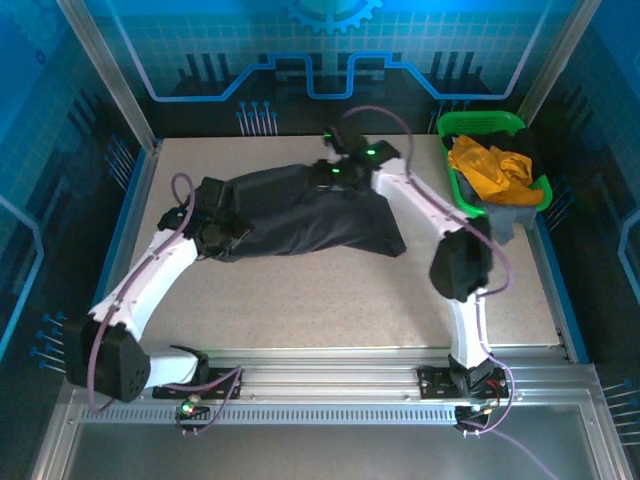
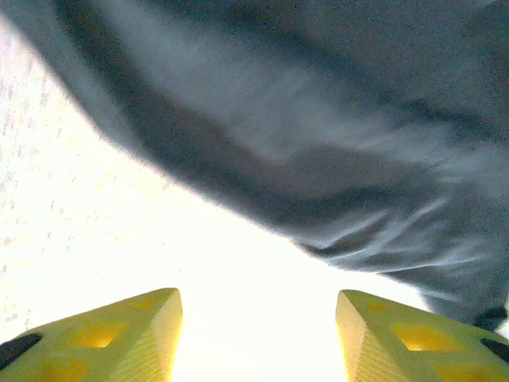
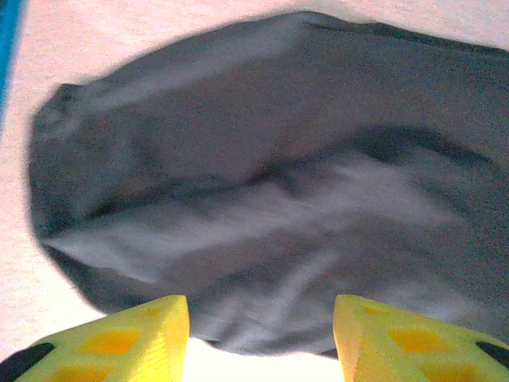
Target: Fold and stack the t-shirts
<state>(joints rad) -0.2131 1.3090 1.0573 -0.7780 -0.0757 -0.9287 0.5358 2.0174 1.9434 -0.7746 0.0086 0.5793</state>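
From above we see an orange shirt [image 1: 487, 167] in the basket [image 1: 478, 121]; our wrist cameras show left gripper [image 2: 256, 306] and right gripper [image 3: 261, 306] both spread, empty, the black shirt [image 2: 318, 143] just ahead.

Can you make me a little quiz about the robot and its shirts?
1. True or false: the black t-shirt is inside the green basket.
2. Where is the orange-yellow shirt? A: in the green basket. B: spread out on the table. C: hanging on a robot arm.
3. Fill in: the left hand and the right hand both have their fingers ___ (open or shut).

Key: 1 false, it lies rumpled on the table. 2 A. 3 open.
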